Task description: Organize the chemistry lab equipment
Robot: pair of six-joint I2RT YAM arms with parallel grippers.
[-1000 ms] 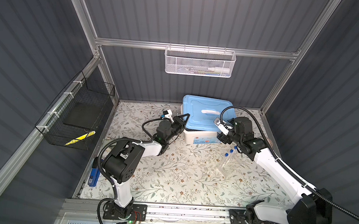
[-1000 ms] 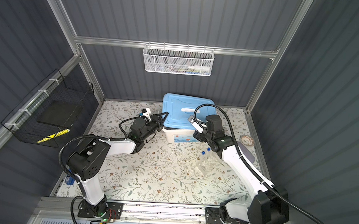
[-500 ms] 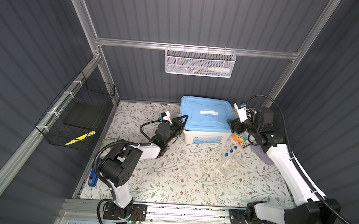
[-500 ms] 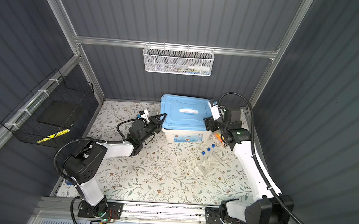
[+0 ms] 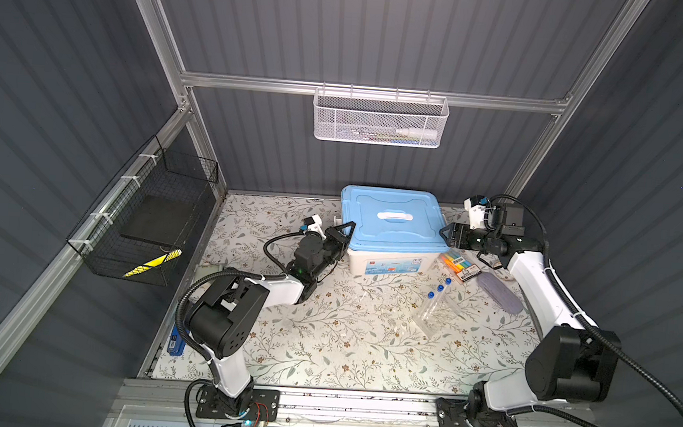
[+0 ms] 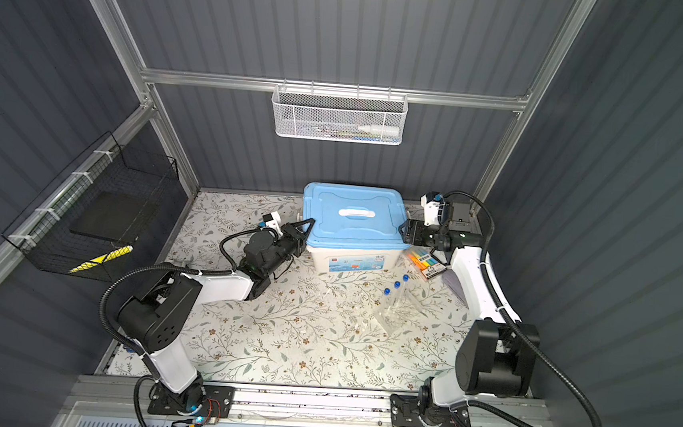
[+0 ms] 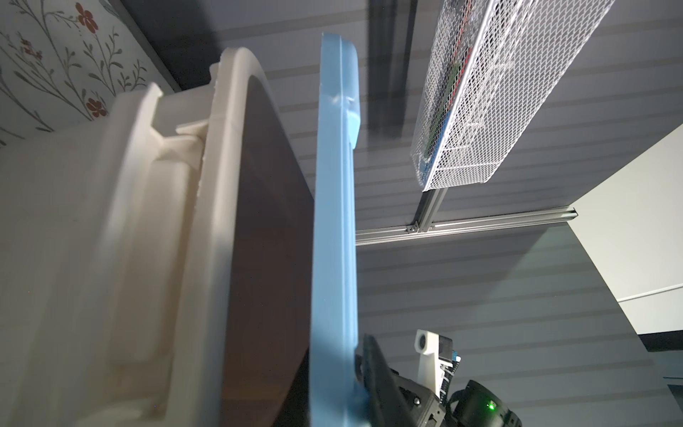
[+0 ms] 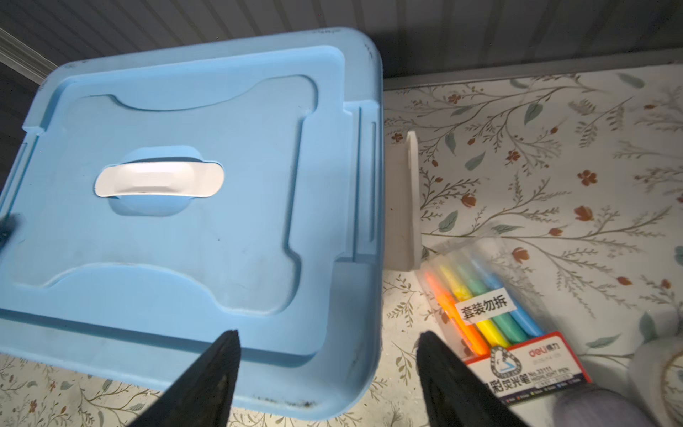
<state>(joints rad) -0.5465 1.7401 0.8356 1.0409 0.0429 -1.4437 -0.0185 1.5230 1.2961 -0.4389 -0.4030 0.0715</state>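
Observation:
Three clear blue-capped tubes [image 5: 438,294] [image 6: 394,290] stand in a clear plastic rack [image 5: 431,317] on the floral mat, right of centre. A white box [image 5: 390,264] with a blue lid [image 5: 388,237] [image 8: 184,258] stands at the back. My left gripper [image 5: 347,228] [image 7: 351,362] is shut on the lid's left edge; in the left wrist view the lid [image 7: 334,222] stands off the box rim [image 7: 218,185]. My right gripper [image 5: 446,235] [image 8: 327,338] is open, its jaws astride the lid's near right corner without touching it. Part of a white dish [image 8: 661,366] shows beside it.
A pack of coloured markers [image 5: 458,265] [image 8: 491,307] and a grey-purple pouch [image 5: 496,291] lie right of the box. The box's white latch [image 8: 410,199] hangs open. A blue stapler [image 5: 175,341] lies at the mat's left edge. Wire baskets hang on the back wall [image 5: 380,119] and left wall [image 5: 148,216].
My right arm has swung from the front of the box round to its right side, and its jaws have narrowed a little. My left gripper has stayed on the lid's left edge.

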